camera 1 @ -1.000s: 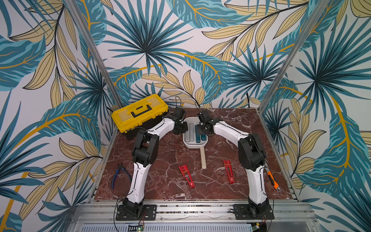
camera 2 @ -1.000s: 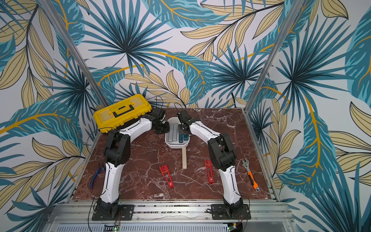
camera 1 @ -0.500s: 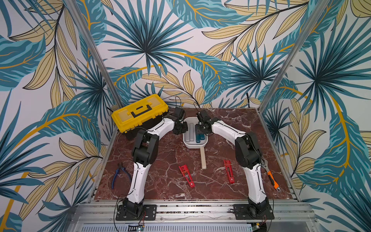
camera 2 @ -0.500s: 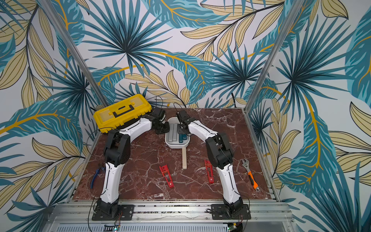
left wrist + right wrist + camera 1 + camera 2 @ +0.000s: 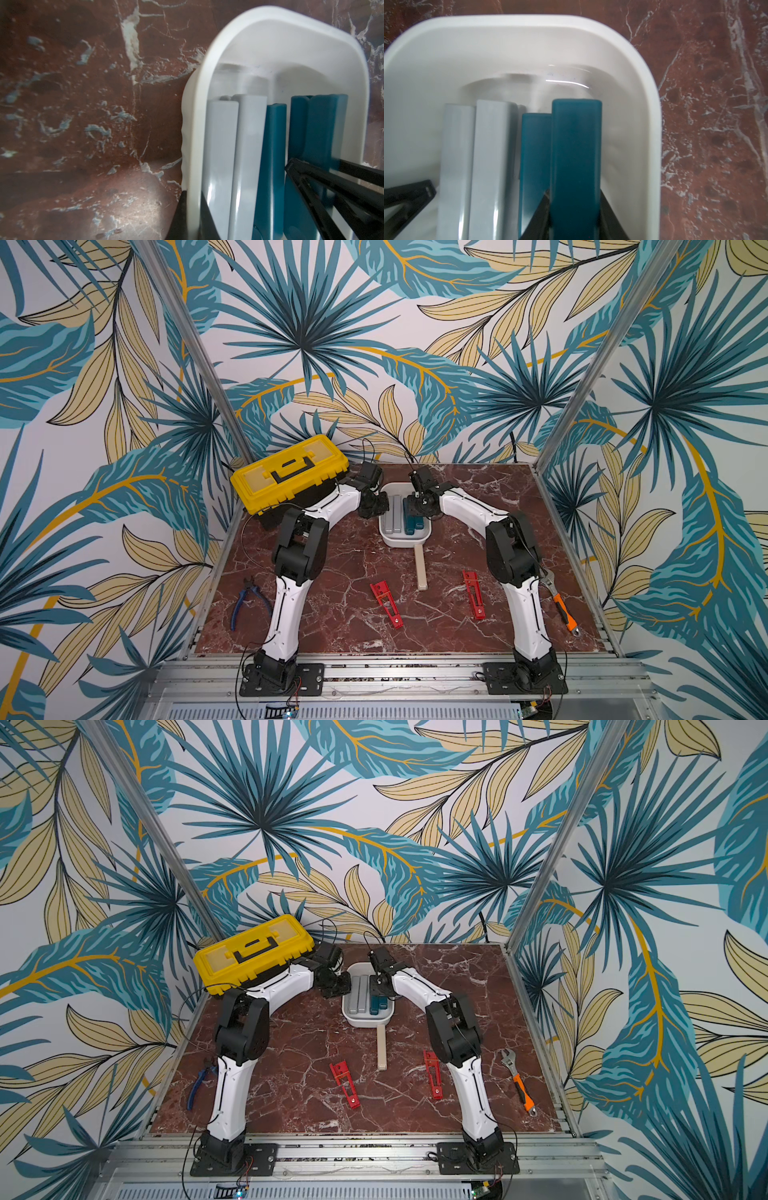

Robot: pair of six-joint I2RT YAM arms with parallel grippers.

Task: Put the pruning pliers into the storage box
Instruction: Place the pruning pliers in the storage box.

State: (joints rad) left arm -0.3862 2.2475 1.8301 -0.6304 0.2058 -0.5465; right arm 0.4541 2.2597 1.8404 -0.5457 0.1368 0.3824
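Right gripper (image 5: 574, 195) clamps fourth teal plastic bar (image 5: 576, 135) in white plastic tub (image 5: 519, 22) (left gripper (image 5: 193, 199) pinches rim); one more bar (image 5: 420, 568) outstanding at 6 o'clock

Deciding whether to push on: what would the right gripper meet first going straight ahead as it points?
Likely the box, its end wall or floor. The right gripper, shut on a teal bar, points along it into the box, so that bar's tip would touch first. Depth is unclear.
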